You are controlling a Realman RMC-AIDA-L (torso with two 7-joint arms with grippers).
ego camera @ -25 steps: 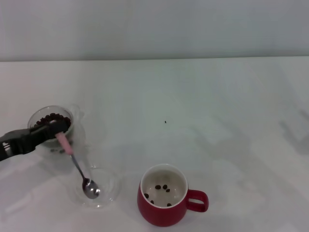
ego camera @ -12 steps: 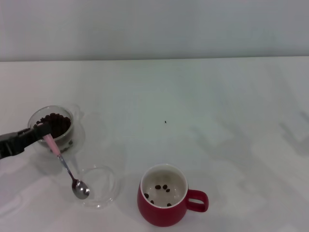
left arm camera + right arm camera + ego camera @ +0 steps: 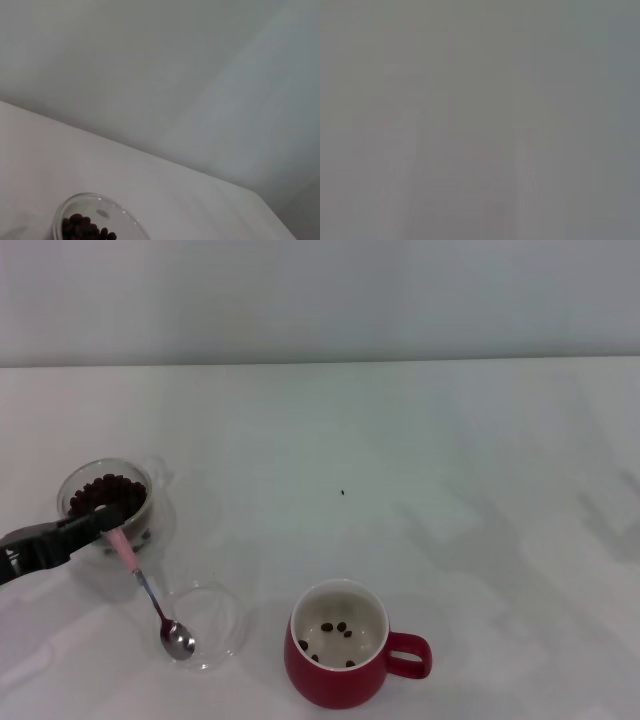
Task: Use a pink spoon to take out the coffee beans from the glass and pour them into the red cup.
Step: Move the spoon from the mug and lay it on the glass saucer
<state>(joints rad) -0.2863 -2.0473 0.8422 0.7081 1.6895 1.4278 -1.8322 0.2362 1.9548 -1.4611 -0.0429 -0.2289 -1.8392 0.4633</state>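
In the head view my left gripper [image 3: 110,519] reaches in from the left edge and is shut on the pale-pink handle of the pink spoon [image 3: 150,593]. It sits just in front of the glass [image 3: 104,496], which holds a heap of dark coffee beans [image 3: 108,492]. The spoon slants down to the right, and its metal bowl hangs over a shallow clear dish; I see no beans in it. The red cup [image 3: 340,648] stands at the front centre with several beans inside. In the left wrist view the glass [image 3: 95,220] and coffee beans [image 3: 84,231] show. The right gripper is out of view.
A shallow clear glass dish [image 3: 222,625] lies between the glass and the red cup. A tiny dark speck [image 3: 343,492] lies mid-table. The white table runs back to a grey wall [image 3: 320,300]. The right wrist view is plain grey.
My left gripper swung the spoon to the left, then back a little to the right and lower. The spoon's bowl stays over the clear dish. The cup and glass have not moved.
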